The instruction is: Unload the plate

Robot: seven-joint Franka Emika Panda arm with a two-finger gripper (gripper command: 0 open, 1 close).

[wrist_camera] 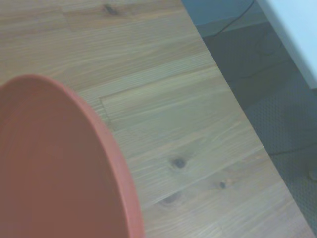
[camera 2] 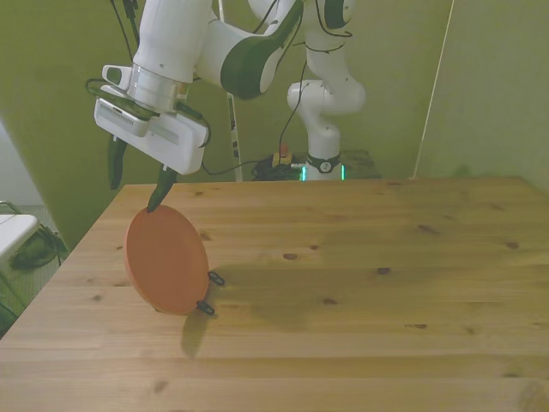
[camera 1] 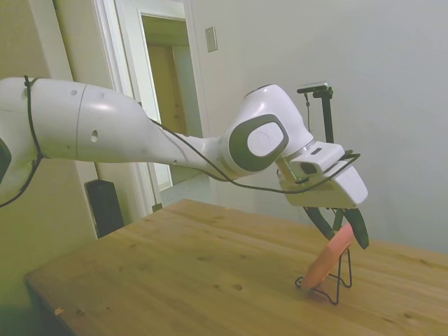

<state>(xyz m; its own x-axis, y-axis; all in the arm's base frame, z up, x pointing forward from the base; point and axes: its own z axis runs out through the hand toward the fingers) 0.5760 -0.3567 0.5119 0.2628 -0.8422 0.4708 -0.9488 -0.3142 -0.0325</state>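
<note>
My gripper (camera 1: 344, 229) straddles the plate (camera 2: 166, 258) rim, fingers spread; lifting crookedly could topple the wire stand (camera 1: 337, 283).

Lab room: robot arm (camera 1: 105, 133), wooden table (camera 1: 196, 273)

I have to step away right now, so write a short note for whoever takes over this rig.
Gripper: open, fingers straddling the top edge of the plate, one on each side; contact can't be confirmed.
Plate: propped on edge, tilted, in the black wire stand near the corner of the wooden table, on the front view's left.
Done: arm brought to the plate.
Left: close on the rim, lift the plate out of the stand, set it down.
</note>
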